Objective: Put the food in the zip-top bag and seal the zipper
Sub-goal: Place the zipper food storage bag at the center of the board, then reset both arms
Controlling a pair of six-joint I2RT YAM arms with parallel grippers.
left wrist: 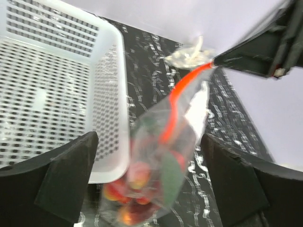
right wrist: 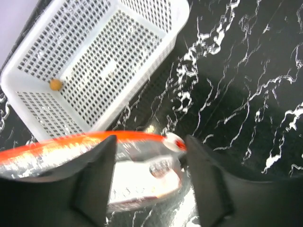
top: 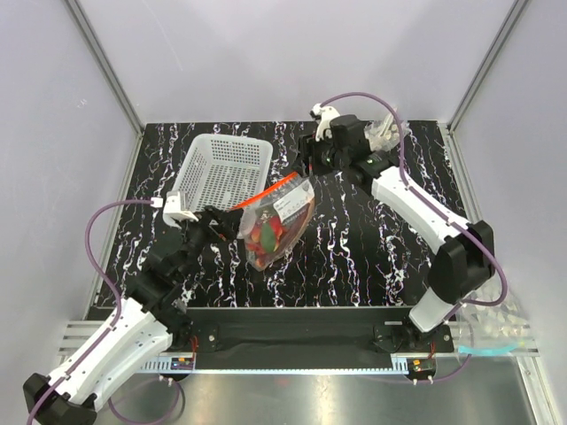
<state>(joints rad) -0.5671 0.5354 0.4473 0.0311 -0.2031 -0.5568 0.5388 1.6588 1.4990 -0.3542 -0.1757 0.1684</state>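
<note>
The zip-top bag [top: 276, 221] is right of the basket with red round pieces and green bits of food [top: 266, 232] inside. Its orange-red zipper [top: 266, 190] runs along the upper left edge. My left gripper [top: 223, 226] is open, and in the left wrist view its jaws straddle the bag's food-filled end [left wrist: 142, 184]. My right gripper [top: 306, 170] is open at the zipper's far end. In the right wrist view the zipper [right wrist: 71, 144] and its white slider [right wrist: 175, 141] sit between the fingers [right wrist: 149, 139]. The bag is in the air.
The white lattice basket [top: 197, 155] stands at the back left, beside the bag; one small orange round piece [right wrist: 56, 84] lies inside it. A greyish clear plastic wad [top: 385, 133] sits at the back right behind my right arm.
</note>
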